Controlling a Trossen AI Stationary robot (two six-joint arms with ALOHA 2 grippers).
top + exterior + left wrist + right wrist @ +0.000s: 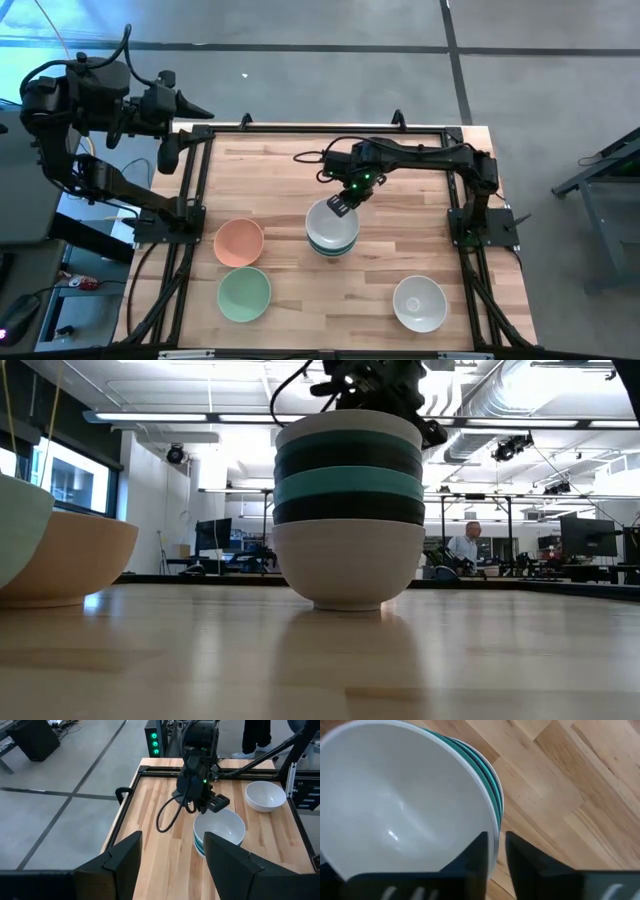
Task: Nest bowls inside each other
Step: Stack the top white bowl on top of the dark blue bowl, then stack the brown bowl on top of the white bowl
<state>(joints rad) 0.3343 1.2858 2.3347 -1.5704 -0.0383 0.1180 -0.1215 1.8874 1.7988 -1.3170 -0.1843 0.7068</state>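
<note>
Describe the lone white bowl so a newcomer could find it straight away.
Start at the wooden table and find the tall stack of nested bowls at its middle, where the right hand grips the rim. Go from there toward the table's near right corner: the lone white bowl sits by itself. Unlike the peach bowl and mint green bowl, it is white and not stacked.

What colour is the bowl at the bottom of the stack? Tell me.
White. The bottom bowl of the stack shows best in the low view.

Right claw (341, 206) reaches low over mid-surface, fingers nearly closed with a narrow gap. Left claw (186, 138) waits raised at the far-left corner, fingers spread.
</note>
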